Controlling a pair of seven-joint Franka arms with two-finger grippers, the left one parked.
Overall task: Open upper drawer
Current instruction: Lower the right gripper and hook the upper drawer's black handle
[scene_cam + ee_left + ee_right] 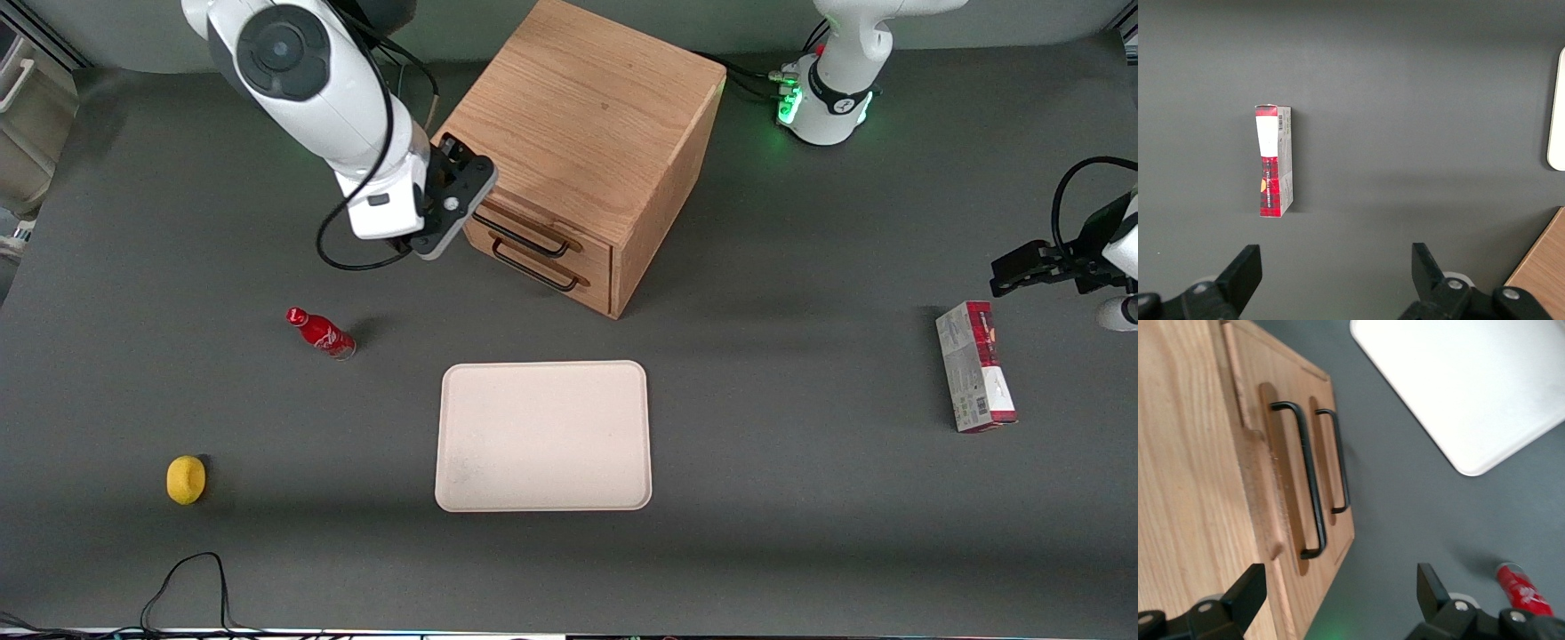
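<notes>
Gripper (444, 209) hangs above table by cabinet (591, 98) front corner, toward working arm's end, close to upper drawer (524, 233) handle but not touching. Jaws released, fingers (1248, 590) spread wide, nothing held.

Upper drawer closed, flush w/ cabinet front, black wire handle (1305, 480) above lower drawer (538, 267) handle.

Beige tray (543, 436) nearer front cam than cabinet. Red bottle (320, 332) lying near tray; yellow lemon (186, 479) nearer cam. Red/grey box (974, 378) toward parked arm's end.

Grainy matt oak on the cabinet (594, 116), thin black wire handle on the upper drawer (1305, 480); beside them the gripper (462, 191), matt black plastic.
</notes>
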